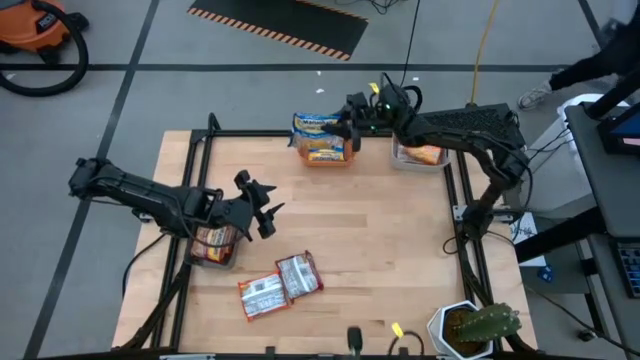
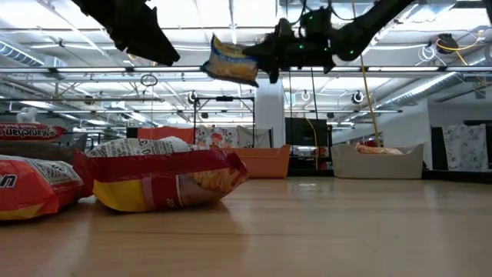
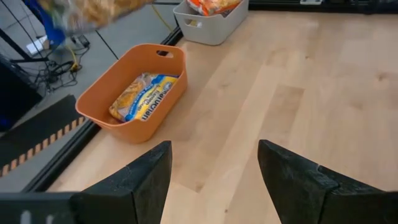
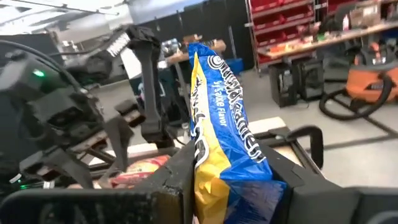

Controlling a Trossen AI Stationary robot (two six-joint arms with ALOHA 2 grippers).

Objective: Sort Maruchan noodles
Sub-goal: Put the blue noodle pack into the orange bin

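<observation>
My right gripper (image 1: pixel 347 128) reaches level over the table's far edge and is shut on a yellow-blue Maruchan noodle packet (image 1: pixel 316 124), which hangs in the air over the orange bin (image 1: pixel 328 158). One more yellow-blue packet (image 3: pixel 144 99) lies flat inside that bin. My left gripper (image 3: pixel 214 180) stands open and holds nothing at the table's left, above a clear bin (image 1: pixel 212 245) of dark red-brown packets. Two silver-red packets (image 1: pixel 281 285) lie flat on the table near its front edge. My right gripper pinches the yellow-blue packet between its two fingers at one end (image 4: pixel 217 186). The fingers (image 4: pixel 177 180) are level and come from the table's right side. The packet (image 2: pixel 231 61) stands on edge and sticks out past the fingertips, lifted clear above the orange bin.
A grey bin (image 1: pixel 420 153) with orange packets stands at the far right. A potted cactus (image 1: pixel 480 325) sits at the near right corner. Bare wood lies across the middle of the table. In the low view, packets (image 2: pixel 157 181) lie close at the left.
</observation>
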